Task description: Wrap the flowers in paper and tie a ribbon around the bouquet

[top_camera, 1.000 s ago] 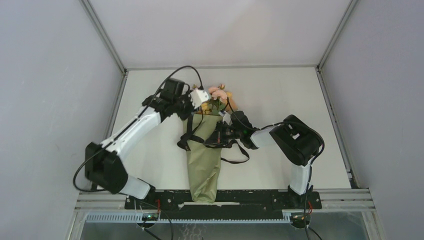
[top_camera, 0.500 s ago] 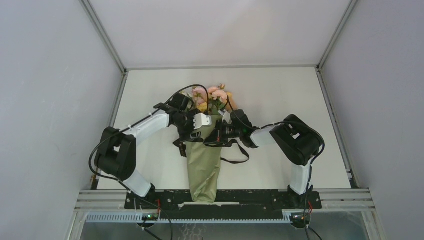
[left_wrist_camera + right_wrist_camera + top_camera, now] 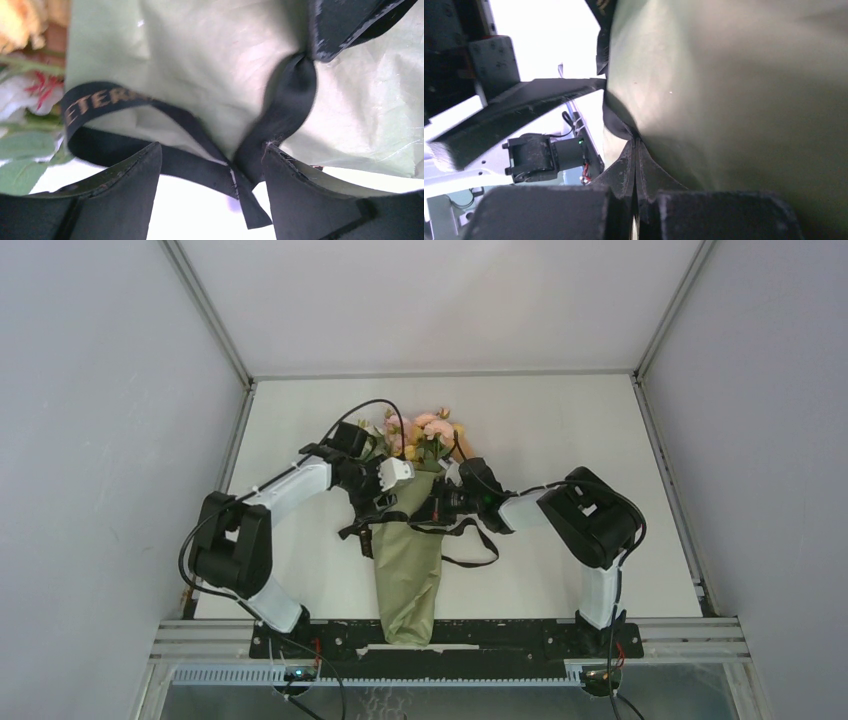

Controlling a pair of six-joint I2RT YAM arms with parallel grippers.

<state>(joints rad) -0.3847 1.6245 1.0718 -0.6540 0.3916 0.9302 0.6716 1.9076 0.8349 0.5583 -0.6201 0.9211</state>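
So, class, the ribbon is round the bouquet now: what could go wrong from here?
1. The left gripper is open around a loose end of the ribbon; closing could miss that short end.
2. The right gripper pinches the ribbon right against the paper; a pull might crease or tear it, or drag the bouquet.

Left wrist view: the ribbon (image 3: 290, 100) carries gold lettering legible only in part, the rest lost round a fold. The flowers (image 3: 20, 100) are blurred and cut by the left edge. Top view: the ribbon shows across the bouquet between the left gripper (image 3: 383, 508) and right gripper (image 3: 428, 512); whether a knot sits there cannot be told.
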